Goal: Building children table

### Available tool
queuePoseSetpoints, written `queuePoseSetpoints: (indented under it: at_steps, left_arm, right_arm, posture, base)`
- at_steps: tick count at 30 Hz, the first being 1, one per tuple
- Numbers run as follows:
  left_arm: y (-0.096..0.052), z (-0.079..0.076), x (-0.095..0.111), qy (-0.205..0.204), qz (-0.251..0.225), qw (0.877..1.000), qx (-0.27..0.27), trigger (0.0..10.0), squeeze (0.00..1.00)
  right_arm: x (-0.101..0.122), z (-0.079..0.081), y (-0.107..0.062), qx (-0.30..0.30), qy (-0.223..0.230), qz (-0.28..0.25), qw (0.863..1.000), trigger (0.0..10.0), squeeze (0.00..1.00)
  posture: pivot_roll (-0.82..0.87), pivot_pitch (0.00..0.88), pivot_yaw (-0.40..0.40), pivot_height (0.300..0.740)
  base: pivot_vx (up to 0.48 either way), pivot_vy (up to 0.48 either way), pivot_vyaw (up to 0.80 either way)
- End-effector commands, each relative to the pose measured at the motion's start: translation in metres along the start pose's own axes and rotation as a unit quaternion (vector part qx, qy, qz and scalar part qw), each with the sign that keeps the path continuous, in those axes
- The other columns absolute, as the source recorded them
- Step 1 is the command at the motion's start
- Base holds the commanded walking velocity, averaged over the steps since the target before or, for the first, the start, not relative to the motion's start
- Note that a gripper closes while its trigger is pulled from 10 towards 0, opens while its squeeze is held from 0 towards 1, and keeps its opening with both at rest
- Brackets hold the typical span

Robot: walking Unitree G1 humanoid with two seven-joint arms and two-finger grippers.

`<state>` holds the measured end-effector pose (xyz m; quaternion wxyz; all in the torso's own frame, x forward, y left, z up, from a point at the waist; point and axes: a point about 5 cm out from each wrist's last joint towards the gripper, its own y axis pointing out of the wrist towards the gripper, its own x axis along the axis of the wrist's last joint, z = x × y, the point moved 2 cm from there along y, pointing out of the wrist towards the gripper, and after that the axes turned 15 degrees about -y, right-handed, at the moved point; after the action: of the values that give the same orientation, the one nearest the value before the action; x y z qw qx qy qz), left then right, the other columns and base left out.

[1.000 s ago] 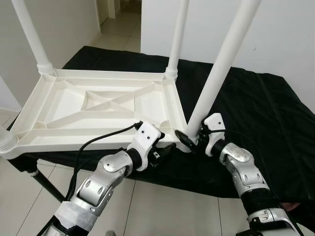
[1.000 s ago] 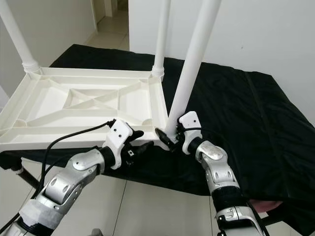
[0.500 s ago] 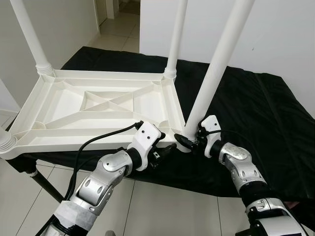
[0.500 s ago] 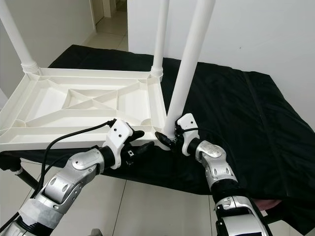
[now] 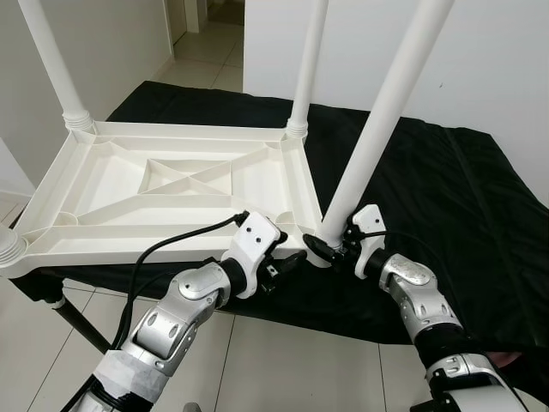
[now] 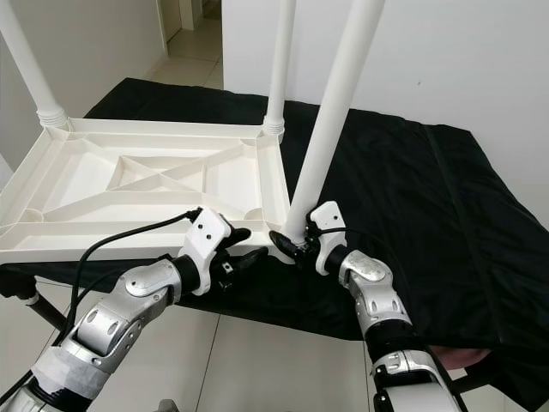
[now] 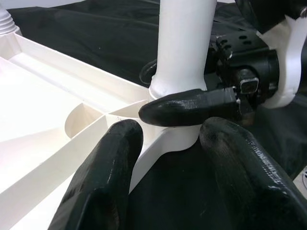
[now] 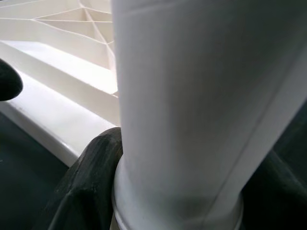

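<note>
A white plastic children's table top [image 5: 171, 184] lies upside down on a black cloth. Two white legs stand upright in its far corners [image 5: 60, 77] [image 5: 307, 60]. A third leg [image 5: 377, 129] leans to the right, its foot at the near right corner socket [image 7: 175, 136]. My right gripper [image 5: 331, 247] is shut on the base of this leg; its fingers [image 8: 91, 177] wrap the leg [image 8: 192, 96]. My left gripper [image 5: 287, 263] is open just left of that corner, its fingers [image 7: 103, 177] either side of the table's corner edge.
The black cloth [image 5: 446, 189] covers a low stand and stretches to the right. The table's near left corner [image 5: 10, 249] overhangs the stand's edge. Tiled floor [image 5: 274, 360] lies below my arms. White walls and a doorway [image 5: 206, 26] are behind.
The right gripper and the leg's foot have shifted slightly towards the corner socket, and the leg's tilt has changed a little. The left arm has stayed put.
</note>
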<state>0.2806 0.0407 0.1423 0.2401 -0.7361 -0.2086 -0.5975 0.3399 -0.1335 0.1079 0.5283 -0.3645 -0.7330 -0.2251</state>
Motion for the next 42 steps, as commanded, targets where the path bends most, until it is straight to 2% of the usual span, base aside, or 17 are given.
queuePoseSetpoints:
  at_steps: [1,8,13,14,15,16,18,24,29,30,35,41,42]
  left_arm:
    - [0.0,-0.009,-0.002,0.001,0.016,0.999,-0.048,10.0,0.0]
    - [0.0,-0.01,-0.002,0.0,0.018,0.999,-0.049,10.0,0.0]
    - [0.0,-0.01,-0.002,0.0,0.016,0.999,-0.047,10.0,0.0]
    - [0.0,-0.01,-0.003,-0.002,0.015,0.999,-0.046,10.0,0.0]
    - [0.0,-0.01,-0.003,-0.003,0.015,0.999,-0.046,10.0,0.0]
    - [0.0,-0.01,-0.003,-0.003,0.015,0.999,-0.046,10.0,0.0]
    - [0.0,-0.01,-0.003,-0.003,0.014,0.999,-0.046,10.0,0.0]
    - [0.001,-0.01,-0.002,-0.003,0.014,0.999,-0.046,10.0,0.0]
    - [0.002,-0.011,-0.002,-0.003,0.014,0.999,-0.049,10.0,0.0]
    - [0.002,-0.011,-0.001,-0.002,0.014,0.999,-0.05,10.0,0.0]
    - [0.003,-0.009,-0.001,0.0,0.015,0.999,-0.047,10.0,0.0]
    - [0.003,-0.01,-0.001,-0.001,0.014,0.999,-0.048,10.0,0.0]
    - [0.003,-0.011,-0.002,-0.001,0.014,0.999,-0.048,10.0,0.0]
  right_arm:
    - [-0.006,0.004,0.002,-0.025,0.013,0.021,0.999,10.0,0.0]
    - [0.005,0.011,0.007,-0.088,0.033,0.014,0.996,10.0,0.0]
    - [0.009,0.018,0.008,-0.147,0.054,0.022,0.987,10.0,0.0]
    - [0.01,0.023,0.008,-0.211,0.078,0.042,0.974,10.0,0.0]
    - [0.011,0.024,0.007,-0.237,0.085,0.049,0.966,10.0,0.0]
    - [0.011,0.024,0.007,-0.237,0.085,0.049,0.966,10.0,0.0]
    - [0.013,0.026,0.006,-0.269,0.087,0.056,0.957,10.0,0.0]
    - [0.016,0.029,0.007,-0.281,0.087,0.056,0.954,10.0,0.0]
    - [0.02,0.022,0.002,-0.304,0.088,0.049,0.947,10.0,0.0]
    - [0.023,0.02,0.0,-0.308,0.088,0.041,0.946,10.0,1.0]
    - [0.031,0.017,-0.003,-0.305,0.106,0.023,0.946,10.0,1.0]
    - [0.031,0.01,-0.007,-0.3,0.099,0.014,0.949,10.0,1.0]
    - [0.03,0.007,-0.008,-0.29,0.092,0.012,0.952,10.0,0.9]
  posture:
    - [-0.03,0.0,-0.03,0.74]
    - [-0.03,0.0,-0.03,0.74]
    - [-0.03,0.0,-0.036,0.74]
    - [-0.03,0.0,-0.041,0.74]
    - [-0.03,0.0,-0.042,0.74]
    - [-0.03,0.0,-0.042,0.74]
    - [-0.03,0.0,-0.041,0.74]
    - [-0.04,0.0,-0.039,0.74]
    - [-0.04,0.0,-0.035,0.74]
    - [-0.04,0.0,-0.037,0.74]
    - [-0.05,0.0,-0.04,0.74]
    - [-0.05,0.0,-0.039,0.74]
    - [-0.05,0.0,-0.04,0.74]
  base:
    - [0.0,0.0,0.0]
    - [0.0,0.0,0.0]
    - [0.0,0.0,0.0]
    - [0.0,0.0,0.0]
    - [0.0,0.0,0.0]
    - [0.0,0.0,0.0]
    - [0.0,0.0,0.0]
    - [0.0,0.0,0.0]
    - [0.0,0.0,0.0]
    - [0.0,0.0,0.0]
    - [0.0,0.0,0.0]
    - [0.0,0.0,0.0]
    - [0.0,0.0,0.0]
